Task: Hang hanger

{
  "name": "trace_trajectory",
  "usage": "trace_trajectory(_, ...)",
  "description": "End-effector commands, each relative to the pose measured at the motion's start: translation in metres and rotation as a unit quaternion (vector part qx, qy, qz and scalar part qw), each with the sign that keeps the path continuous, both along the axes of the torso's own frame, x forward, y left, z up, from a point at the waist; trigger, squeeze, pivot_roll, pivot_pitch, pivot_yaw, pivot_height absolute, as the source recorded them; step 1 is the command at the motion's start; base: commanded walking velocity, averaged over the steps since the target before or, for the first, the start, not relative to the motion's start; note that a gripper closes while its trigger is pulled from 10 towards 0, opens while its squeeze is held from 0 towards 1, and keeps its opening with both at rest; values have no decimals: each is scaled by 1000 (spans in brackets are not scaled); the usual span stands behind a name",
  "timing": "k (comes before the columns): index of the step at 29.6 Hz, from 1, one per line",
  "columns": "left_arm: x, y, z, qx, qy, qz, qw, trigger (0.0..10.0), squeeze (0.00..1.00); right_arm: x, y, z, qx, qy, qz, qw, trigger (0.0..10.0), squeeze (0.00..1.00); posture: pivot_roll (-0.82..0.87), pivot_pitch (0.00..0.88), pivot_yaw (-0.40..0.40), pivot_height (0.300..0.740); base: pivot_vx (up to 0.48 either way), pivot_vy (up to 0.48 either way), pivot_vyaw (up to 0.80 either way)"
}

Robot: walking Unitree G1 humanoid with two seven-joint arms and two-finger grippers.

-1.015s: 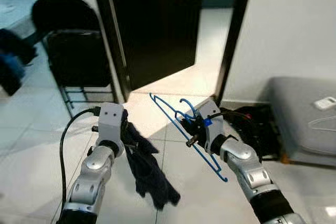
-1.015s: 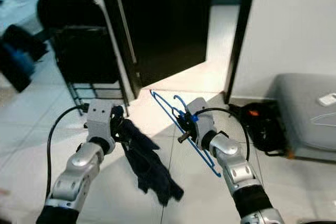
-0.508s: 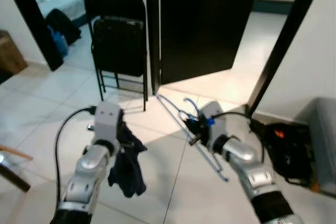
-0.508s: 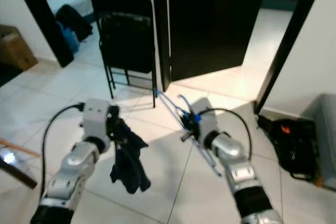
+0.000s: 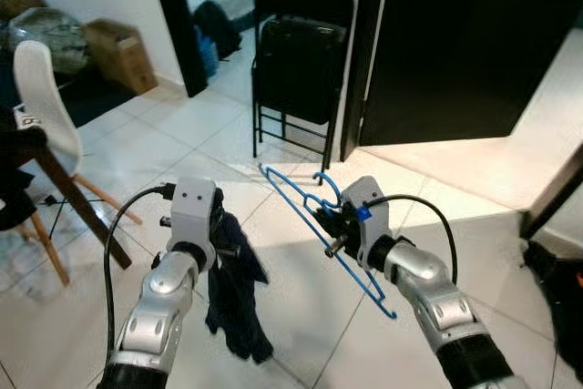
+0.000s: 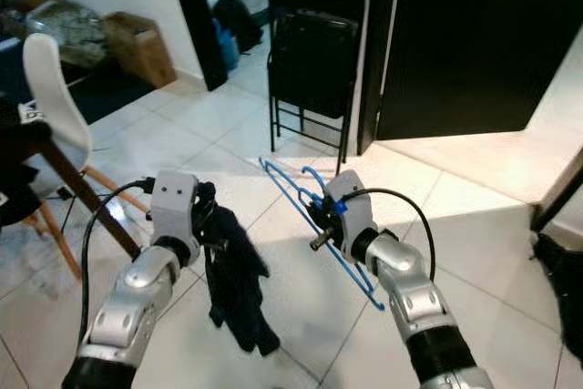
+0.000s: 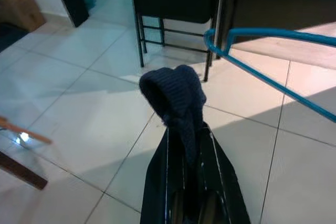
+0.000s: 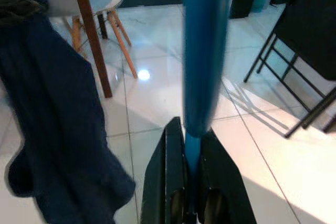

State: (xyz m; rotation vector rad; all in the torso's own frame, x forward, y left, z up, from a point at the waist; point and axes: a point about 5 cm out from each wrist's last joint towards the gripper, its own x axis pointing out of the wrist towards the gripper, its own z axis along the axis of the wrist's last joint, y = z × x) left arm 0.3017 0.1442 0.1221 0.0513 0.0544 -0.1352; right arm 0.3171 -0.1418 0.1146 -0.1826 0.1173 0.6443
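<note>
Since the earlier frames the head camera has swung to the robot's left: the grey couch has left the picture, the black bag is only partly in view at the right edge, and a white chair (image 5: 41,88), a cardboard box (image 5: 121,52) and a dark wooden table leg (image 5: 86,211) have come in at the left edge of the tiled floor (image 5: 164,148). Both arms keep the same raised pose, so this shift is the robot turning, not the things moving.

The right gripper (image 5: 339,225) is clamped on the blue hanger (image 5: 301,202); in the right wrist view its two black fingers (image 8: 167,182) are pressed against the blue wire. The hanger is held in the air above the floor, slanting from upper left to lower right, its hook rising near the gripper, well apart from any support.

The left gripper (image 5: 217,230) is closed on a dark blue garment (image 5: 235,293), which hangs limp below it, its lower end apparently just clear of the tiles. A fold of the knit cloth bulges above the fingers (image 7: 168,182) in the left wrist view.

A black folding chair (image 5: 296,66) stands against the door frame (image 5: 360,52), ahead of both grippers.

Step in hand, as a judgement: carrying while turning, in search of a place to hang. No rail or hook can be made out. The next move calls for finding one, approaching, and keeping the hanger's hook upright and free.
</note>
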Motion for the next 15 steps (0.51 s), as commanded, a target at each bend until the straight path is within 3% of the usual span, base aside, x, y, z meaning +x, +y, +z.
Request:
trace_trajectory(1,-1,7,0,2,-1,8,1000,10000,0,0,8,1,7,0,13,1000,10000,0,-41,87,19,740,0,0,719)
trace_trajectory(15,1,5,2,-1,-5,10,1000,10000,0,1,9,3,8,-4,21,1000,10000,0,-44,85,17,740,0,0,719)
